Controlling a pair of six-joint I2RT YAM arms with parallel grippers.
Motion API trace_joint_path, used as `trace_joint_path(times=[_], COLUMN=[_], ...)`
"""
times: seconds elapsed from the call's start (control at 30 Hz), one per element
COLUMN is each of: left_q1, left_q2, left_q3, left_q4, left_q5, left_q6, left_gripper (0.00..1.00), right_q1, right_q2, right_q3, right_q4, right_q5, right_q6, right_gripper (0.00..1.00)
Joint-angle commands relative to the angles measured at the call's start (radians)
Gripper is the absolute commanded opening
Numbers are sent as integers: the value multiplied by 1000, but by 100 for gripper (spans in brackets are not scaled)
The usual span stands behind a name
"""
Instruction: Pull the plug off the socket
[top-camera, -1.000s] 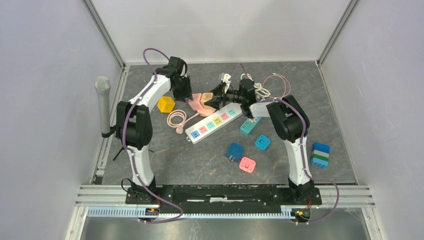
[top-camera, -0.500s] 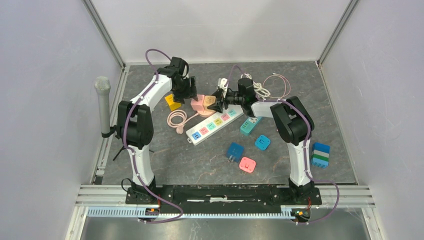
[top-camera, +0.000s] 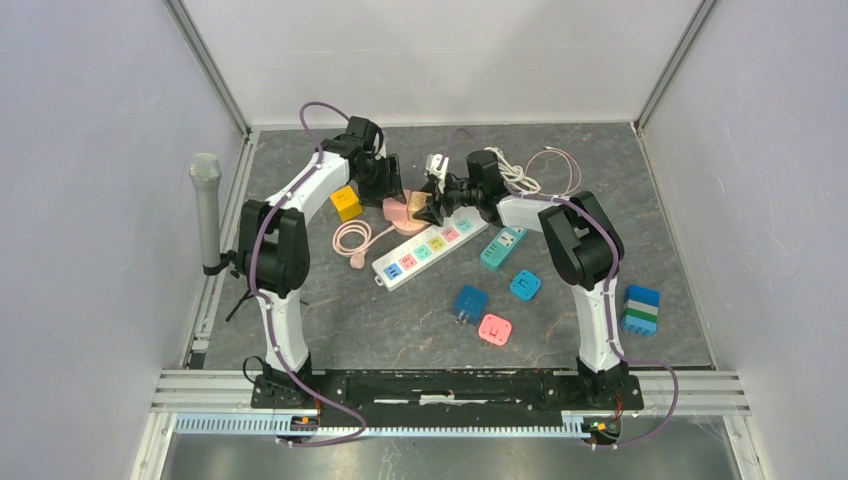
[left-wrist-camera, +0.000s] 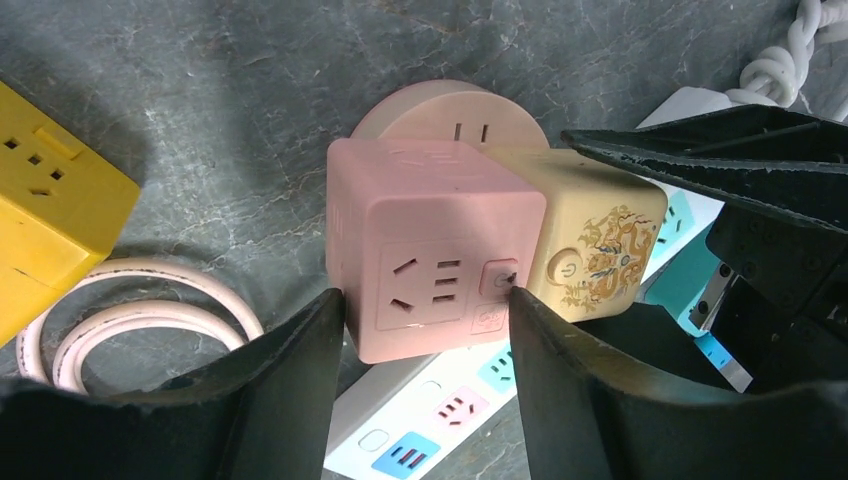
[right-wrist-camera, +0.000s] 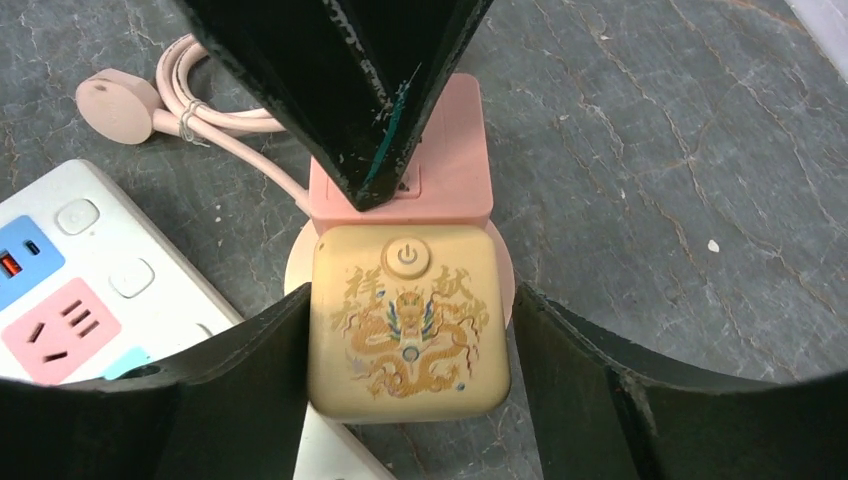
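Beside the yellow cube, the left gripper has swung right since a second ago and now closes in on the pink socket cube. The dragon-printed plug sits flush against that cube's right side, mid-table. The right gripper brackets the plug with jaws apart. Only its wrist view shows the slim gaps; overhead, the joint shows between the grippers.

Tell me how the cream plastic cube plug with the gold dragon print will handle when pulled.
The cream cube plug looks like rigid, glossy plastic, so it is likely stiff but slippery. Seated against the pink cube socket, it may drag that along unless braced.
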Motion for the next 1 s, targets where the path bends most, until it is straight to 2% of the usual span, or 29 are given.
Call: trace_joint_path(times=[0.0, 0.13, 0.23, 0.33, 0.43, 0.47, 0.63, 0.77, 0.9, 0.97], left_q1=[-5, -5, -5, -4, -5, -5, -8, -14, -24, -28], left_q2=[19, 7, 4, 11, 16, 17, 36, 51, 51, 56], left_q3=[-69, -116, -134, -137, -149, -156, -168, -176, -199, -204], left_q4=[-34, -35, -34, -49, -71, -73, -103, -115, -115, -115], left_q5=[-63, -91, -107, -125, -156, -155, -192, -197, -197, -200], left_q6=[-14, -13, -10, -10, -33, -40, -48, -48, -54, -54], left_gripper=[63, 58, 55, 54, 55, 55, 54, 54, 54, 53], right_q1=[9, 11, 14, 14, 14, 14, 6, -3, -3, 4], right_q2=[25, 20, 22, 10, -22, -32, -42, -33, -10, -9], right_q3=[83, 75, 78, 67, 20, 8, -10, -20, 24, 22], right_q4=[-61, -56, -70, -67, 4, 32, 148, 322, 292, 260], right_q5=[38, 58, 64, 68, 63, 62, -9, -78, -87, -84], right_q6=[-54, -89, -121, -144, -137, -122, -55, 126, 152, 116], right_gripper=[75, 76, 69, 40, 4, 0, 0, 0, 0, 0])
